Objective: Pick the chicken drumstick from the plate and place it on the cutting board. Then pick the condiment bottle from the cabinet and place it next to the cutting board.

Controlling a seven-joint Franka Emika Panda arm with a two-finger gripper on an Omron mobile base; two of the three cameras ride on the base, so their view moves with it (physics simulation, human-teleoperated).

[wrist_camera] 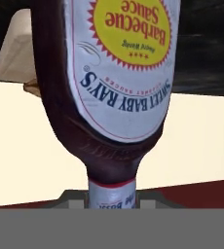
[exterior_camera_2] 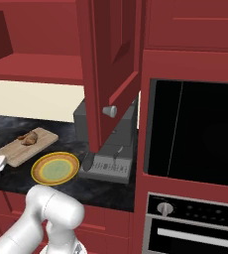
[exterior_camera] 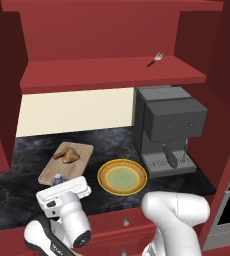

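The hand (exterior_camera: pixel 58 184) is closed narrow on the condiment bottle (wrist_camera: pixel 115 92), gripping it at the neck just below the shoulder; in the hand view the bottle hangs cap-toward-the-camera, its white, yellow and blue label reading upside down and its dark body swelling away from the fingers; in the left base view the cap end of the bottle (exterior_camera: pixel 58 178) peeps out above the white hand, low over the near edge of the worktop (exterior_camera: pixel 17 165). The bottle looks rigid, smooth and glossy, so I judge it slippery and moderately heavy for its size; a neck hold leaves the heavier body free to swing, so a firmer place to take it would be the waist just under the label, though the neck is narrow enough for these jaws and the shoulder gives a ledge against slipping through; it should be set down base first and upright, since a tall narrow bottle tips easily.

Just beyond the hand lies the cutting board (exterior_camera: pixel 79 152), its near corner close to the bottle; the chicken drumstick (exterior_camera: pixel 68 156) already rests on it, toward the far half; to the right of the board sits the plate (exterior_camera: pixel 122 177), with nothing on it; further right stands a grey coffee machine (exterior_camera: pixel 167 125). Above, the cabinet (exterior_camera: pixel 112 75) holds a small fork (exterior_camera: pixel 156 59) on its shelf. The free worktop near the board's near-left side seems the likely spot for the bottle.
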